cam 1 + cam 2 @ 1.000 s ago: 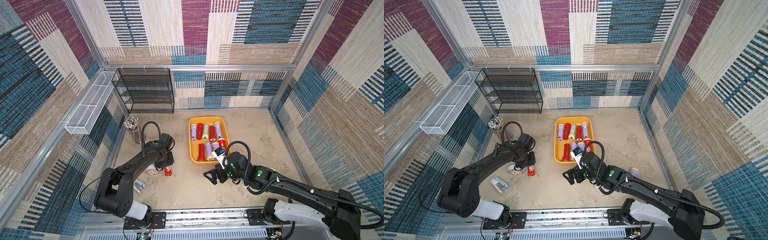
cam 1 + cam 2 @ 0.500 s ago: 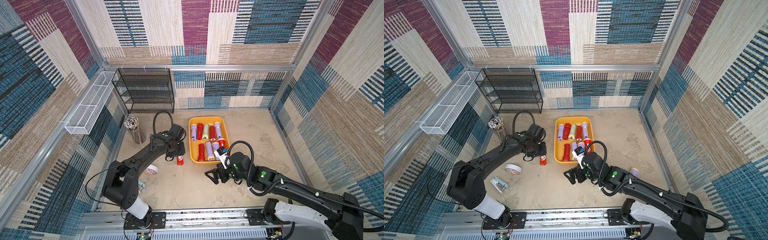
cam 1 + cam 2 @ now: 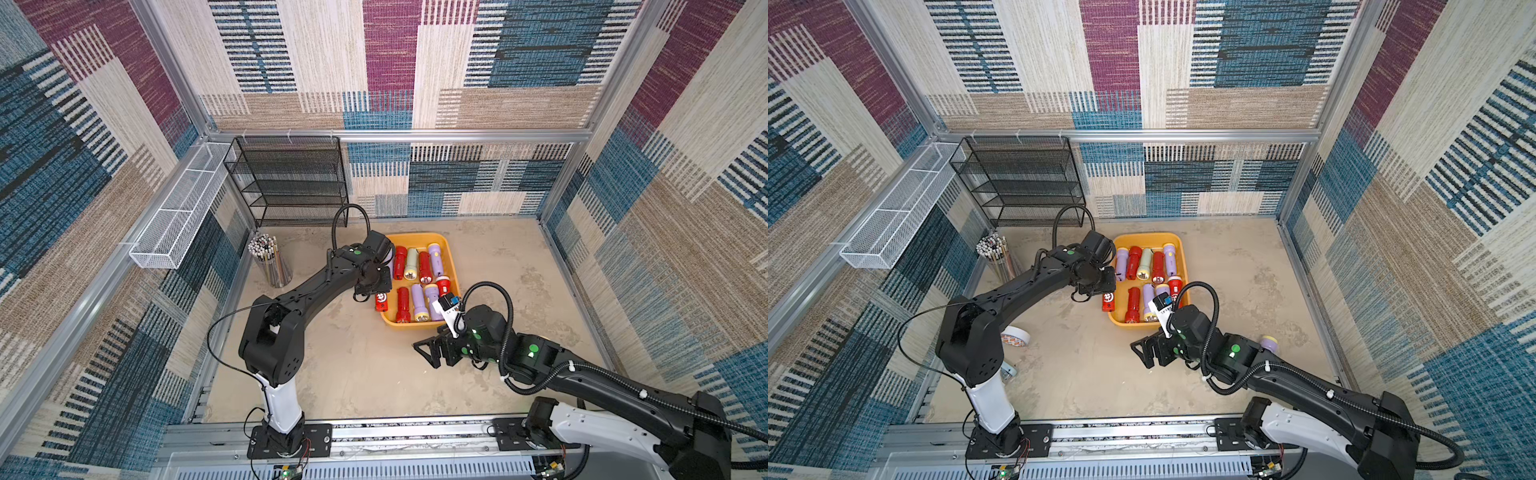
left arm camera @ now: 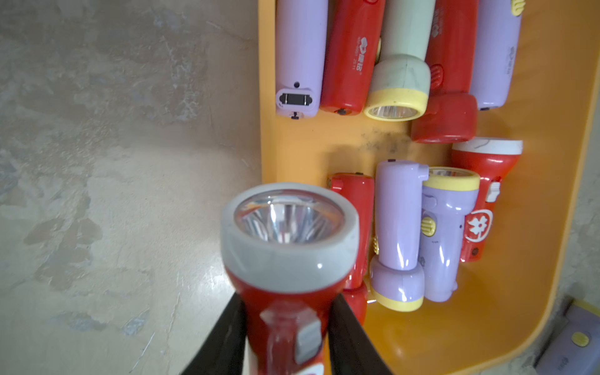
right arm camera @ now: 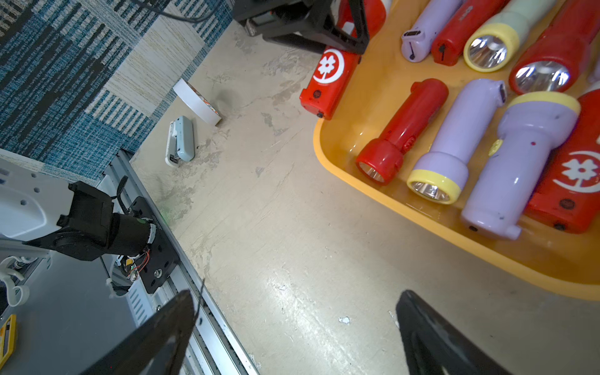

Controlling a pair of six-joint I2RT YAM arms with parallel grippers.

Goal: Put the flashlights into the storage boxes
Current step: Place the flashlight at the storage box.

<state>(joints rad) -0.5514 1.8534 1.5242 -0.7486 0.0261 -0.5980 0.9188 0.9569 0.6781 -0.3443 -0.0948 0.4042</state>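
left gripper (image 4: 285,319): clamped snug round a red flashlight (image 3: 381,301), grey head | where: it's hanging right at the left rim of the yellow-orange tray (image 3: 415,238), not in yet | tray: nine other flashlights (image 3: 1144,264) lying inside | right gripper (image 3: 428,352): spread wide, holding nothing, over bare floor (image 3: 365,374) near the tray | stray lilac flashlight (image 3: 1268,343) on the floor by the right arm (image 3: 1304,384)

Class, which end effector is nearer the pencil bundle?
Left. Left end effector, gripping a red flashlight, is between pencil bundle and yellow tray; right end effector sits off the tray's near edge.
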